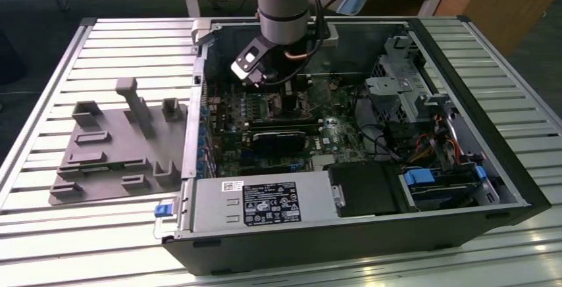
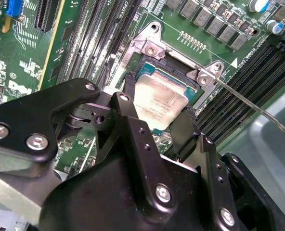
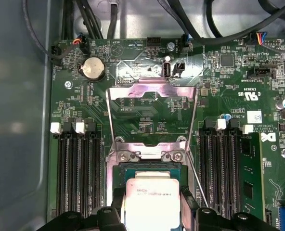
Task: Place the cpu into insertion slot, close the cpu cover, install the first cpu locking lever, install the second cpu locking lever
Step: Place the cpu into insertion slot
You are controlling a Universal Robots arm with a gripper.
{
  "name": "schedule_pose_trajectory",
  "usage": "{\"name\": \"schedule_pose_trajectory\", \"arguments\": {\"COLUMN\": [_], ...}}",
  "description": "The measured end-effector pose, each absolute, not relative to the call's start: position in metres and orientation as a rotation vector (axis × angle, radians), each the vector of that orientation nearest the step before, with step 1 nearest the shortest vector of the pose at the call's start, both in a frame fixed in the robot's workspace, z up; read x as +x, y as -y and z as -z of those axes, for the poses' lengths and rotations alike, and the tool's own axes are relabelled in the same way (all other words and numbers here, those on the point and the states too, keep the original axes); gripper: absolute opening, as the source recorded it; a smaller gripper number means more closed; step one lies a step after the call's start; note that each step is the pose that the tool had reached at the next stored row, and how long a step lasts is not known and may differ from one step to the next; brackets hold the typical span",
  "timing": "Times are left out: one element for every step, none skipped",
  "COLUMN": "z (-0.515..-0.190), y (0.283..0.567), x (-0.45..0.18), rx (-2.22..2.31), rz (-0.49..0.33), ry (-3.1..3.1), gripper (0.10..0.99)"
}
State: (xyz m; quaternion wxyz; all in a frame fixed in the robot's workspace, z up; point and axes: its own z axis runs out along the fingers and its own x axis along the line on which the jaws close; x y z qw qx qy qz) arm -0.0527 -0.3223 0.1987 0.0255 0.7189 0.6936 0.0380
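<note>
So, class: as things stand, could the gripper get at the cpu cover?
Probably not yet. The path looks free, since the cpu cover stands flipped open just beyond the insertion slot, but the gripper has the cpu between its fingers.

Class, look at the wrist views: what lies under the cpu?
The insertion slot, its dark rim showing around the cpu. The slot's centre is covered by the chip.
</note>
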Motion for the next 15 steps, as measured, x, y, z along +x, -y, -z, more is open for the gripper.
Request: {"name": "schedule_pose_trajectory", "arguments": {"z": [-0.1982,-0.1978,-0.1977,-0.1977,-0.1976,-0.1976,-0.1974,-0.1971,-0.1966,-0.1960,-0.1952,-0.1945,-0.1942,-0.1940,-0.1938], "y": [0.3223,0.3223,0.3224,0.3223,0.3223,0.3223,0.3223,0.3223,0.3222,0.3223,0.3223,0.3223,0.3223,0.3224,0.3224], "x": [-0.0528,-0.0528,-0.0528,-0.0528,-0.0528,-0.0528,-0.0528,-0.0528,-0.0527,-0.0528,-0.0528,-0.0528,-0.0528,-0.0528,-0.0528], "rx": [2.223,2.224,2.224,2.224,2.224,2.224,2.224,2.224,2.224,2.224,2.224,2.224,2.224,2.224,2.224], "rz": [-0.117,-0.117,-0.117,-0.117,-0.117,-0.117,-0.117,-0.118,-0.118,-0.118,-0.117,-0.118,-0.117,-0.117,-0.117], "ry": [-2.144,-2.143,-2.143,-2.143,-2.143,-2.143,-2.143,-2.143,-2.143,-2.143,-2.143,-2.143,-2.143,-2.143,-2.143], "gripper": [0.537,0.537,0.537,0.537,0.537,0.537,0.537,0.537,0.537,0.537,0.537,0.537,0.537,0.537,0.537]}}
